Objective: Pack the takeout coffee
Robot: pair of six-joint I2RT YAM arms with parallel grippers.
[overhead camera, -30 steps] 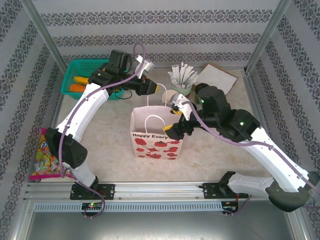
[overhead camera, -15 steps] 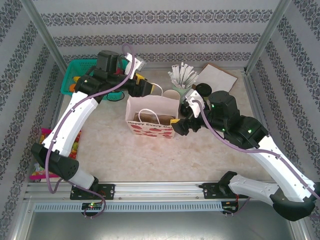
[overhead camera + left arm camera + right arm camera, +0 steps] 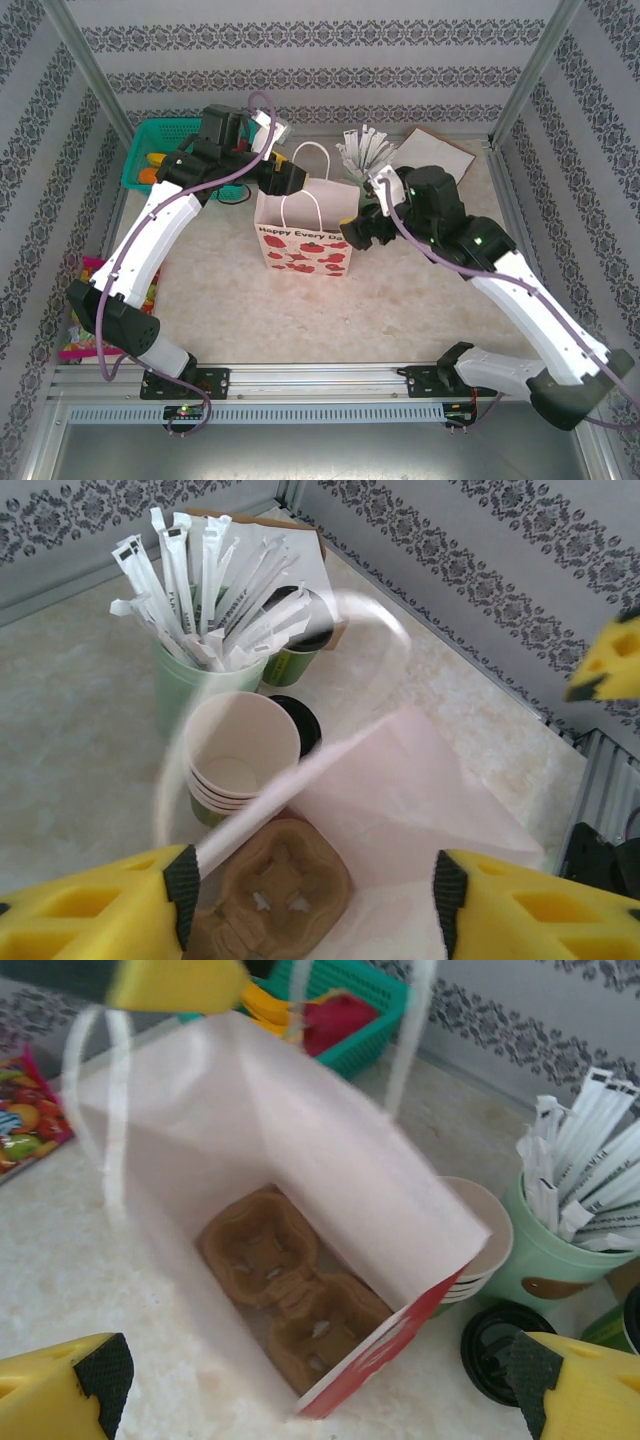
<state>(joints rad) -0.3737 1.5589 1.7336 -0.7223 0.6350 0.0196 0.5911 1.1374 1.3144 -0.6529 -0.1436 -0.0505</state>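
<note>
A white paper bag (image 3: 305,235) printed with red shapes stands upright mid-table, its handles up. Down inside lies a brown pulp cup carrier (image 3: 295,1305). My left gripper (image 3: 292,178) hovers over the bag's back left rim, open; in its wrist view (image 3: 315,898) the rim and a handle cross between the spread yellow fingers. My right gripper (image 3: 352,232) is at the bag's right side, open wide above the bag's mouth (image 3: 318,1375). One takeout coffee (image 3: 298,658), green with a black lid, stands behind the sticks; another black lid (image 3: 495,1350) shows beside the bag.
A green cup of white-wrapped sticks (image 3: 365,150) and a stack of lidless cups (image 3: 240,750) stand just behind the bag. A teal basket (image 3: 160,150) sits at the back left, a candy packet (image 3: 85,300) by the left wall, a brown board (image 3: 440,155) at the back right.
The bag moved back from the table's middle, tipped toward the camera, and now stands upright. My left gripper's jaws opened. The right gripper followed the bag back.
</note>
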